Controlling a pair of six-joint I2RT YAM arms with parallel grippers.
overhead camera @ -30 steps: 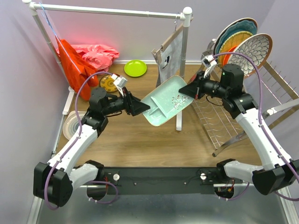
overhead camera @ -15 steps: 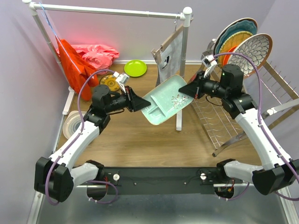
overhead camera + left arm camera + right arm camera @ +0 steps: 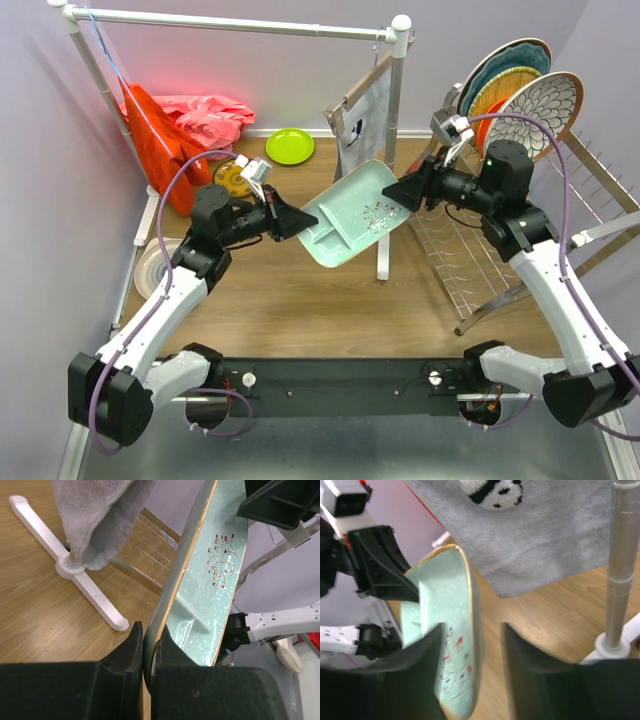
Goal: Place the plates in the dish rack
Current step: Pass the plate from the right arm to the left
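Left claw (image 3: 146, 647) pinched narrow on the mint tray (image 3: 350, 215) rim, tray tilted in the air just left of the dish rack (image 3: 446, 258). Right claw (image 3: 474, 672) spread partway, tray's far rim loose between its fingers.

From above, the left arm (image 3: 165, 300) hides part of the ringed plate (image 3: 148, 264), and the floral plate (image 3: 545, 108) covers part of the teal plate (image 3: 510, 55) behind it. The rack (image 3: 452, 262) runs off the right edge. The left wrist view cuts the tray (image 3: 215, 565) at its top edge; the right wrist view cuts it at the bottom.
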